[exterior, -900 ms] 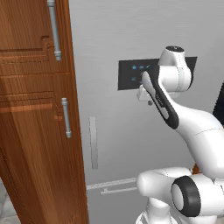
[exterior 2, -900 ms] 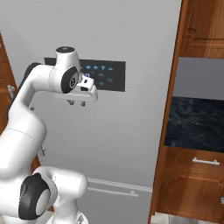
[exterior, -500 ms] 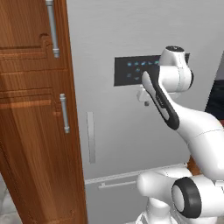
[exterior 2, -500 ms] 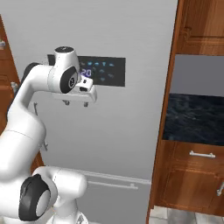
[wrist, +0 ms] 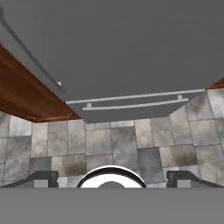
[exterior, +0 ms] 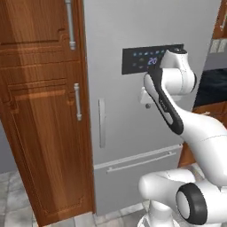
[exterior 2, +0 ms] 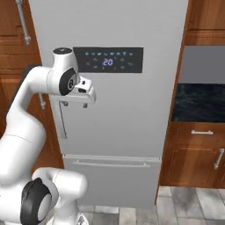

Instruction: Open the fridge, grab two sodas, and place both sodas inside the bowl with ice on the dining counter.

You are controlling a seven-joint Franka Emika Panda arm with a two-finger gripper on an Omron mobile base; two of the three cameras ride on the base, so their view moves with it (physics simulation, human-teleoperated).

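Note:
The fridge (exterior: 111,53) is a tall light-grey appliance with its door closed, bearing a dark panel (exterior 2: 110,60) and a grey bar handle (exterior: 102,123). My gripper (exterior 2: 75,104) hangs open and empty in front of the door, just below the panel's left end, fingers pointing down. From the left base it shows as the gripper (exterior: 146,104) to the right of the handle, apart from it. The hand view looks down the fridge (wrist: 122,52) front to its drawer handle (wrist: 131,105), with the gripper (wrist: 112,177) spread wide. The sodas, bowl and dining counter are out of view.
A brown wooden cabinet (exterior: 44,111) with steel handles (exterior: 78,102) stands against the fridge's left side. To the right are a dark recess (exterior 2: 202,96) and wooden drawers (exterior 2: 193,149). Grey floor tiles (wrist: 109,144) lie below.
The jaws are still open. The whole picture has shifted, so the base has moved; the fridge front now sits farther off.

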